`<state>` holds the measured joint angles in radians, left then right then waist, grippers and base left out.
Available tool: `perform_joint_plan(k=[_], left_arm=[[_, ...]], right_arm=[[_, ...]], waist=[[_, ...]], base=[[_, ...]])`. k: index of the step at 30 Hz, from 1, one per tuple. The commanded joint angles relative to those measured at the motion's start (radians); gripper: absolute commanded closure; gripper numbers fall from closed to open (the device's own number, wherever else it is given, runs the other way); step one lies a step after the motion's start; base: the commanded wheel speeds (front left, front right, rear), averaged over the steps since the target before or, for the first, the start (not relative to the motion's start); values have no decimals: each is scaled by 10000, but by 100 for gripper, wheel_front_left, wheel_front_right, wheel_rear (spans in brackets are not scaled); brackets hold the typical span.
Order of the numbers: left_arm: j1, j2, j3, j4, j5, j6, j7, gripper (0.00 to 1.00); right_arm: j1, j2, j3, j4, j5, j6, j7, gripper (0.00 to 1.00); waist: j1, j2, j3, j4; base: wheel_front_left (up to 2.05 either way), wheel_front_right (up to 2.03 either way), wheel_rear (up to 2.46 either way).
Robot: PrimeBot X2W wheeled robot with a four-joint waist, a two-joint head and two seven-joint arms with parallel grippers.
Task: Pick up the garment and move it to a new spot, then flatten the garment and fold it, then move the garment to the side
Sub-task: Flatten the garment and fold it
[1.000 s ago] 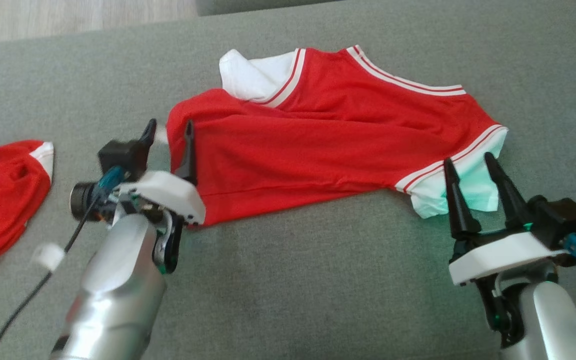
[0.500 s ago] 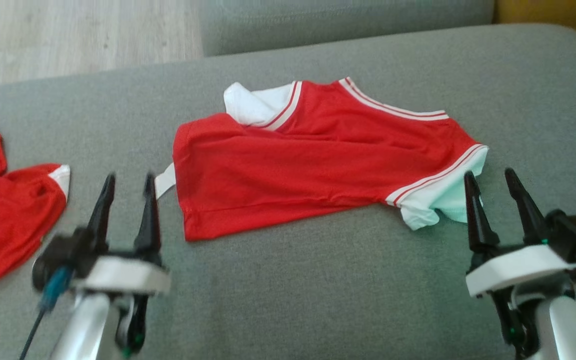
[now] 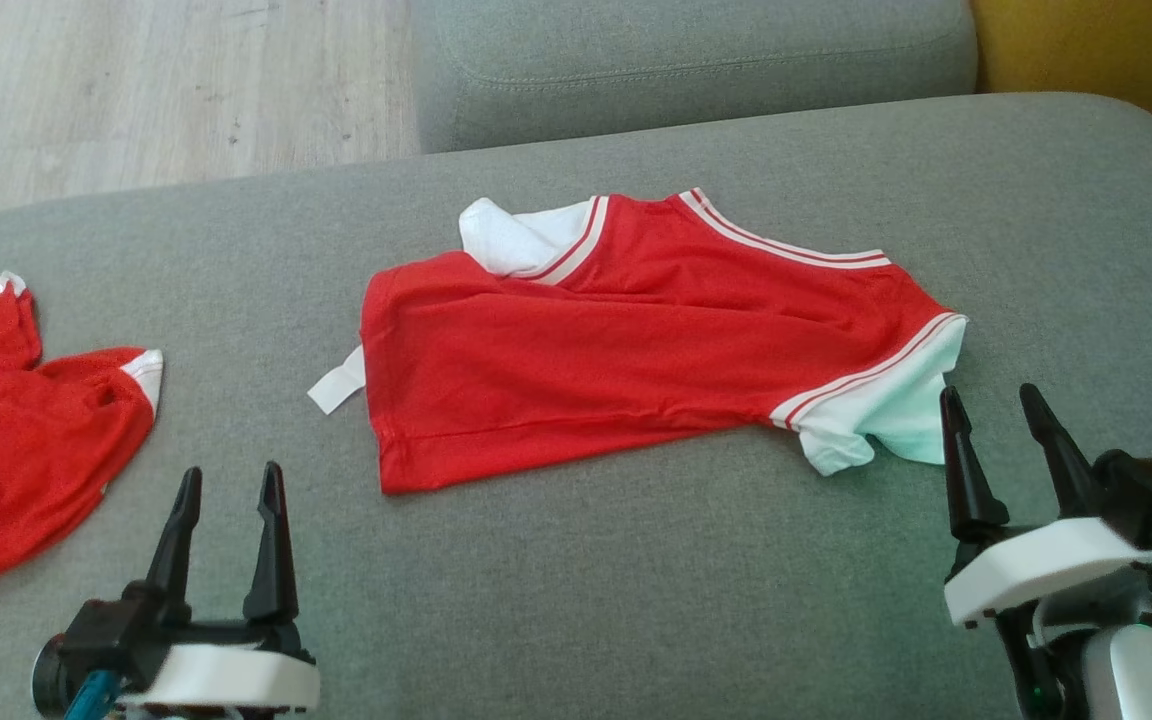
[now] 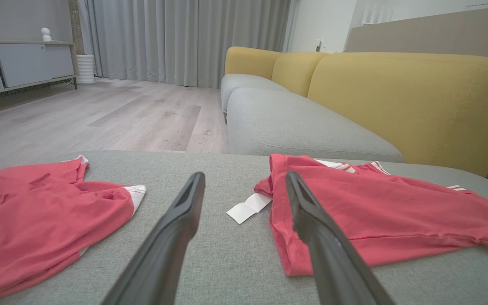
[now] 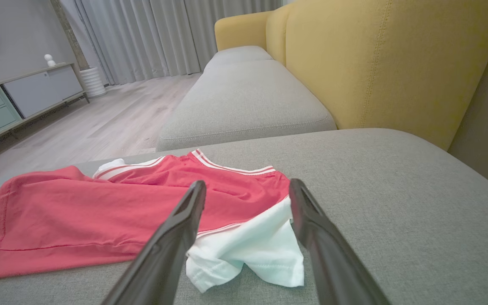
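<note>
The garment (image 3: 636, 340) is a red shirt with white sleeves and striped trim, folded into a long shape on the grey cushion (image 3: 586, 600). It also lies in the left wrist view (image 4: 375, 216) and the right wrist view (image 5: 100, 212). A white tag (image 3: 336, 385) sticks out at its left end. My left gripper (image 3: 228, 480) stands open at the lower left, apart from the cloth. At the lower right my right gripper (image 3: 994, 400) is open, its tips at the right edge of the white sleeve (image 3: 896, 415), nothing held.
A second red garment (image 3: 26, 430) lies crumpled at the cushion's left edge. Another grey seat cushion (image 3: 686, 60) sits behind, with a yellow backrest (image 3: 1096, 50) to the right. Wooden floor (image 3: 166, 90) lies beyond the far left edge.
My left gripper has drawn back from the shirt's left edge to the lower left. The head camera has tilted up, shifting the whole picture down. The right gripper sits slightly lower.
</note>
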<state>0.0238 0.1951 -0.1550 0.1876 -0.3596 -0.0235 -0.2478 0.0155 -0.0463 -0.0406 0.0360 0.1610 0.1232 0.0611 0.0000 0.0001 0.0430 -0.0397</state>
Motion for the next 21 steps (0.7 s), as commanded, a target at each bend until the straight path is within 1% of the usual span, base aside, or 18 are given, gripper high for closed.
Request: perform_joint_plan(k=[1,8,10,13,18,21], left_arm=[[-380,167,370,-372,43,92,-30,0],[-435,123,194,-445,41,95,79,0],[-538,93,28,-444,24,-9,239,0],[-950,-7,-414,-264,0,-298,669,0],[-2156,-338,-1157,897,-179,-648,1800,0],[-2951,-539,-1353,1933,-275,-685,2358,0]], right_arm=[[-230,-39,261,-340,-64,75,-9,0],[-283,-39,326,-333,-21,75,-33,0],[-301,-39,359,-345,1,75,-44,0],[-362,-39,420,-369,18,75,-65,0],[-573,-39,549,-395,25,75,-92,0],[-754,-39,761,-386,59,75,-118,0]], waist=[[0,-1,26,-11],[0,-1,85,-38],[0,-1,145,-17],[0,-1,281,38],[0,-1,673,83],[0,-1,951,5]], base=[[0,0,0],[0,0,0],[0,0,0],[0,0,0],[0,0,0],[0,0,0]])
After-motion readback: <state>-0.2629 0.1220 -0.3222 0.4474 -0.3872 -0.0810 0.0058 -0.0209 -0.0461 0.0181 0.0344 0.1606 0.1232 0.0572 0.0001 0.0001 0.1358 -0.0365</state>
